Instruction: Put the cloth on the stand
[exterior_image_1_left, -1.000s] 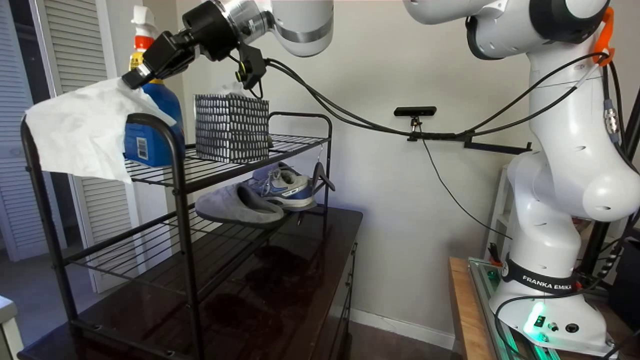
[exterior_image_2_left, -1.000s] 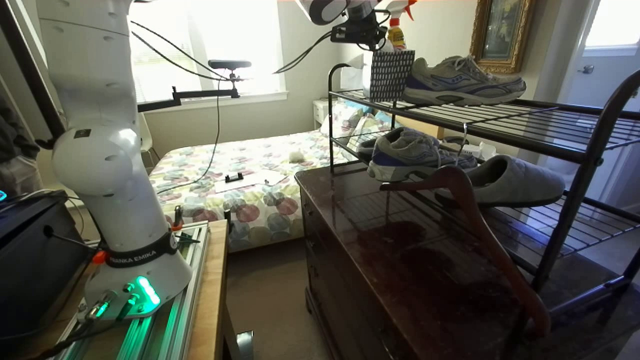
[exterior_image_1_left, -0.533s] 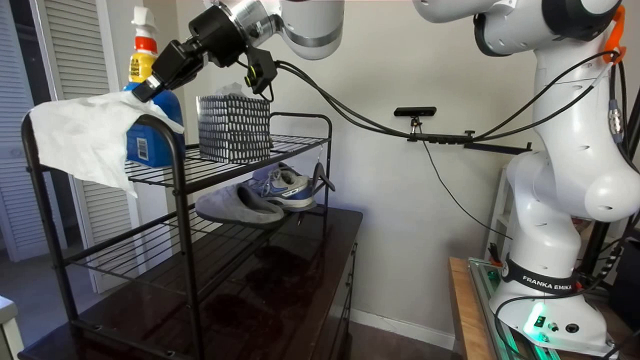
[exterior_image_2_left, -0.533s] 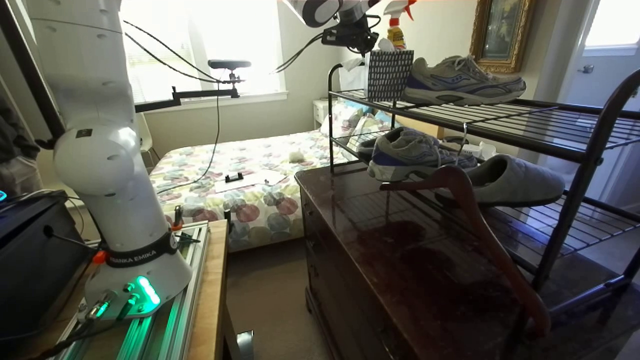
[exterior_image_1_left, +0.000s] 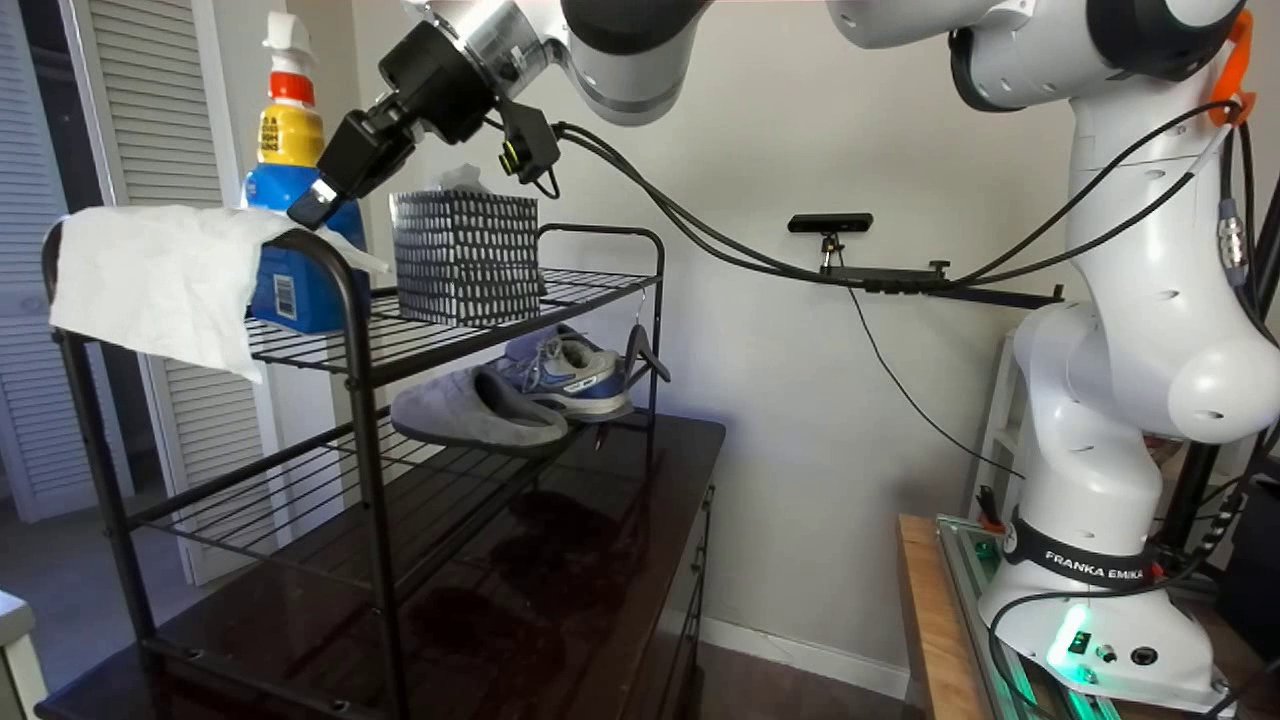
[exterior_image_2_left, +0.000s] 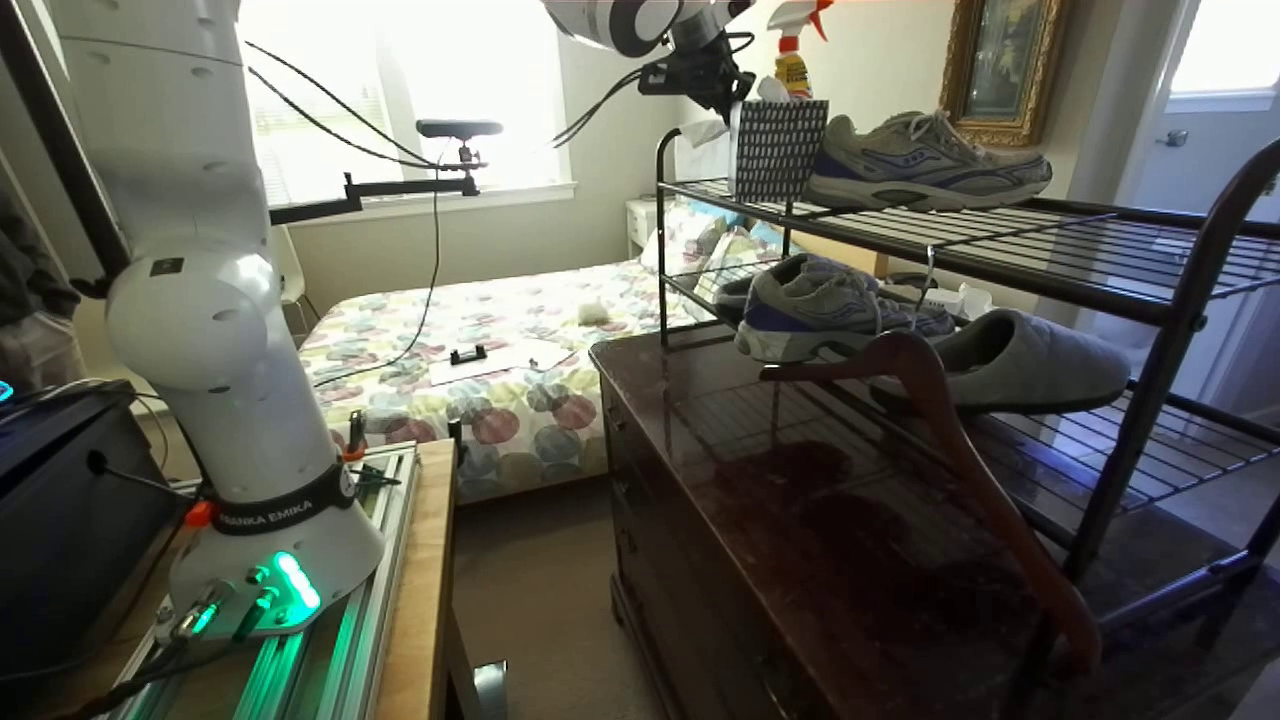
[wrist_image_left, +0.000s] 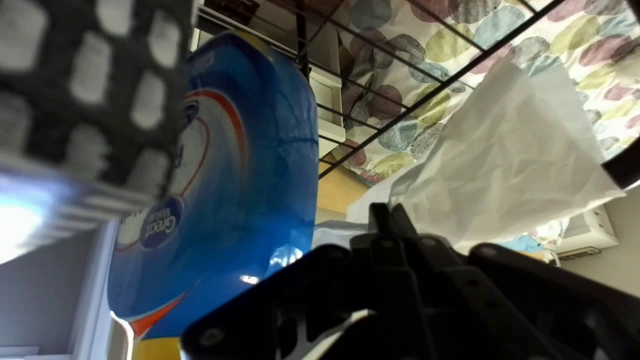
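I am pinching the white cloth (exterior_image_1_left: 155, 290) in my pincer (wrist_image_left: 389, 212); its fingers are standing almost together, the fabric showing on both sides of their tips in the wrist view. The cloth is draping over one end of the dark stand (exterior_image_1_left: 372, 480), a broad part hanging down outside. In an exterior view, a loose corner is poking past my fingertips, before the blue spray bottle (exterior_image_1_left: 305, 300).

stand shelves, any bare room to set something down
Lower shelf: bare wires from the end below the cloth to the slipper. Upper shelf: bare between the sneaker and the opposite end. Crowded: the upper cloth end, with spray bottle, tissue box and gripper.
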